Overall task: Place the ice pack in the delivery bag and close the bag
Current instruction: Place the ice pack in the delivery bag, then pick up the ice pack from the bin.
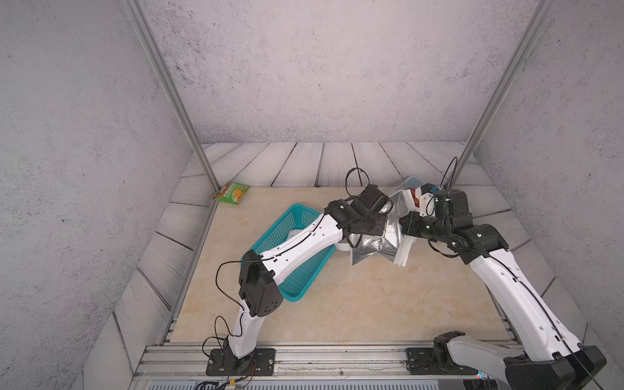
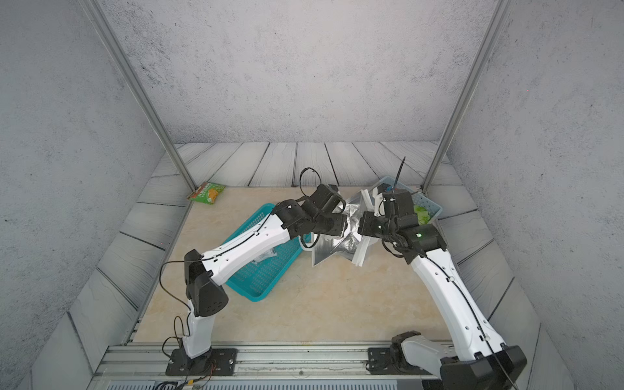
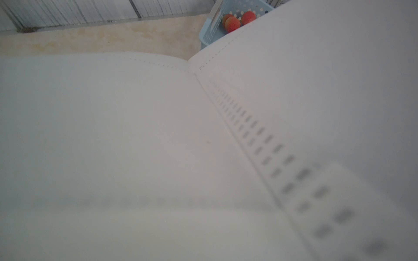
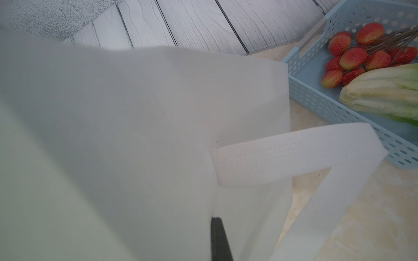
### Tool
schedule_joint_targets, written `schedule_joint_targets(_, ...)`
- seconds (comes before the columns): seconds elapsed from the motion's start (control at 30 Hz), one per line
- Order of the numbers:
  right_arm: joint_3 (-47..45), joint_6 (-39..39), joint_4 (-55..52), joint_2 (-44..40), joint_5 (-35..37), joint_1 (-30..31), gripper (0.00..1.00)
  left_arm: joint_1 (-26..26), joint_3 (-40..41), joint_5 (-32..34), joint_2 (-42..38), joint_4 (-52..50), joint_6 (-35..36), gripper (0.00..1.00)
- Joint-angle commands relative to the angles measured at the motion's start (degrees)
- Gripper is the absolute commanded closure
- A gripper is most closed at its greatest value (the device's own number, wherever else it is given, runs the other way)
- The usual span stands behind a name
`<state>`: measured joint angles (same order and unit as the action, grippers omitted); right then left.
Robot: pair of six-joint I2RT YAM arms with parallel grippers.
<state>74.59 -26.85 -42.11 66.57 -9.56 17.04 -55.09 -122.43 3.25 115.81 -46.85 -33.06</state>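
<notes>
**Fig.** Bag held at its rim; ice pack not yet loaded.

**Hazards.** The bag (image 1: pixel 378 246) is soft and sits crumpled on the bench (image 1: pixel 337 304), with its foil lining exposed in both top views. If a hold slips, the mouth would likely fold shut, and a dropped pack would land on the rim or outside.

The right pincer (image 4: pixel 213 237) is closed, apparently nipping the thin white wall beside a loop handle (image 4: pixel 294 158). So small a bite could pull free. A hard tug could drag the whole bag against the blue basket (image 4: pixel 316 99) just beside it.

The left pincer (image 1: pixel 383 204) is at the opposite rim. Its wrist view is filled with blurred white fabric, so how wide it stands, and whether it has hold of anything, cannot be told.

The ice pack (image 2: pixel 266 260) is judged to be the pale pouch lying in the teal basket (image 1: pixel 299 295). It is largely hidden under the left arm and outside the bag. Fetching it would mean giving up a hold on the rim, and the bag may then sag.

**Surroundings.**
- The teal basket is close against the bag's near-left side.
- The blue basket, behind the bag, holds red fruits (image 4: pixel 352 58) and a leafy vegetable (image 4: pixel 384 95).
- A green snack packet (image 1: pixel 232 193) lies at the far-left corner, well apart.
</notes>
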Motion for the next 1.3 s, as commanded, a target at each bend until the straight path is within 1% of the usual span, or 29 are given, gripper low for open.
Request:
schedule_joint_targets(0.0,-0.4,-0.5,-1.2,-0.7,1.6,0.1,1.00,-0.3,-2.9,-3.0,-3.1,0.3,2.3,0.35)
schedule_joint_targets(0.1,-0.1,-1.0,-1.6,-0.3,1.4,0.1,1.00,-0.3,1.6,-4.1,-6.9,3.5,2.7,0.27)
schedule_joint_targets(0.17,-0.1,-1.8,-1.5,0.2,0.6,0.1,1.00,-0.3,3.9,-4.1,-8.3,4.9,3.2,0.24)
schedule_joint_targets(0.23,-0.1,-2.2,-1.1,0.5,0.1,0.1,1.00,-0.1,3.7,-3.9,-7.2,3.6,3.2,0.24)
schedule_joint_targets(0.37,0.4,-2.2,-1.5,1.0,0.3,0.1,1.00,0.0,-0.2,-4.8,-4.1,-1.6,2.7,0.24)
schedule_joint_targets(0.43,0.6,-1.9,-1.8,1.0,0.9,0.0,1.00,0.0,-0.1,-5.0,-5.8,-0.6,3.9,0.26)
schedule_joint_targets(0.5,0.6,-1.5,-2.4,1.0,2.0,0.0,1.00,0.0,2.0,-3.3,-9.9,1.8,7.1,0.26)
schedule_joint_targets(0.57,0.2,-1.3,-2.6,1.0,2.2,-0.6,1.00,0.4,6.8,-1.1,-15.9,5.4,12.0,0.23)
schedule_joint_targets(0.6,-0.1,-0.9,-2.4,0.9,1.9,-0.8,1.00,0.8,10.6,0.4,-19.3,7.8,14.2,0.17)
schedule_joint_targets(0.67,-0.7,-0.7,-1.7,0.7,1.4,-0.8,1.00,2.5,22.9,3.8,-28.2,13.4,17.8,0.02)
schedule_joint_targets(0.7,-0.8,-0.8,-1.4,0.7,1.1,-0.8,1.00,4.9,28.8,4.7,-33.3,16.7,18.2,0.00)
schedule_joint_targets(0.73,-1.0,-1.0,-1.1,0.9,0.8,-0.8,1.00,8.1,35.4,4.4,-37.1,18.3,16.7,0.00)
schedule_joint_targets(0.77,-1.2,-1.1,-0.9,0.9,0.6,-0.8,1.00,12.6,41.8,2.9,-39.6,17.8,13.1,0.00)
schedule_joint_targets(0.8,-1.3,-1.3,-0.6,1.0,0.5,-0.8,1.00,17.2,46.7,0.0,-41.6,16.3,9.3,0.00)
schedule_joint_targets(0.87,-1.5,-1.3,-0.1,1.2,0.3,-0.8,1.00,25.0,54.0,-6.7,-42.7,13.3,4.4,0.00)
schedule_joint_targets(0.9,-1.5,-1.4,0.1,1.5,0.1,-0.8,1.00,27.6,56.0,-8.4,-42.1,11.3,2.3,0.01)
schedule_joint_targets(0.93,-1.5,-1.3,0.3,1.7,0.0,-0.8,1.00,30.1,56.9,-10.4,-39.8,8.4,-1.5,0.01)
schedule_joint_targets(1.0,-1.4,-1.3,0.5,2.3,-0.5,-0.9,1.00,33.1,57.0,-17.4,-35.9,7.1,-7.2,0.05)
schedule_joint_targets(1.03,-1.4,-1.3,0.8,2.5,-0.7,-0.8,1.00,33.5,56.8,-19.2,-33.9,8.0,-9.7,0.08)
schedule_joint_targets(1.1,-1.5,-1.4,1.2,2.8,-1.0,-0.8,1.00,33.5,55.7,-18.3,-30.4,10.0,-16.0,0.09)
schedule_joint_targets(1.13,-1.5,-1.4,1.3,2.9,-1.0,-0.8,1.00,33.5,54.7,-16.5,-28.7,9.9,-19.1,0.17)
schedule_joint_targets(1.17,-1.5,-1.5,1.4,3.0,-1.1,-0.8,1.00,33.4,52.5,-14.5,-26.2,8.5,-21.2,0.21)
schedule_joint_targets(1.2,-1.6,-1.6,1.4,2.9,-1.2,-0.9,1.00,33.2,50.0,-12.3,-23.9,7.0,-22.5,0.22)
schedule_joint_targets(1.27,-1.8,-1.8,1.6,2.6,-1.2,-0.8,1.00,32.8,44.1,-6.0,-19.1,-1.2,-24.9,0.22)
